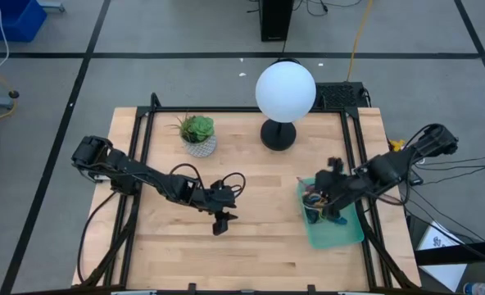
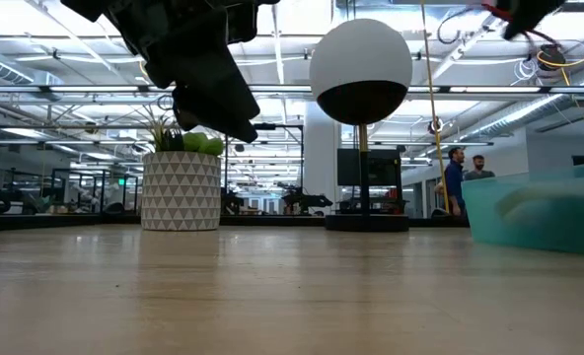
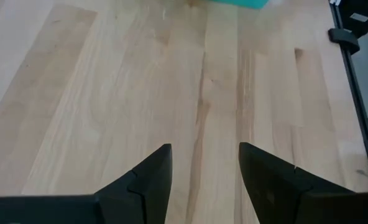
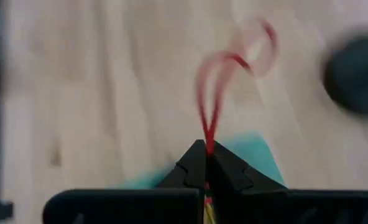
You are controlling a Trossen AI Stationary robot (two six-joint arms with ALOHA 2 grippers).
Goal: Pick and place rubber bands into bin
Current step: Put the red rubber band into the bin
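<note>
The teal bin [image 1: 345, 229] lies at the table's right side and holds several coloured rubber bands [image 1: 312, 209]; it also shows in the low view [image 2: 539, 212]. My right gripper [image 1: 319, 197] is over the bin's far left corner, shut on a red rubber band [image 4: 234, 65]. My left gripper [image 1: 220, 221] hangs open and empty over bare wood at the table's middle. In its wrist view [image 3: 202, 155] only table boards lie between the fingers. My right gripper pinches the red band between its two fingertips, at one end of the loop [image 4: 207, 134]. The rest of the loop [image 4: 258, 37] sticks out past the fingertips, blurred, over the table beyond the bin's edge. A yellow strand [image 4: 207, 211] shows farther back between the fingers.
A white globe lamp [image 1: 285, 90] on a black base [image 1: 278, 135] stands at the far middle. A small white patterned plant pot [image 1: 198, 138] stands at the far left. Black frame rails [image 1: 140, 156] run along both sides. People [image 2: 465, 177] stand far off in the room.
</note>
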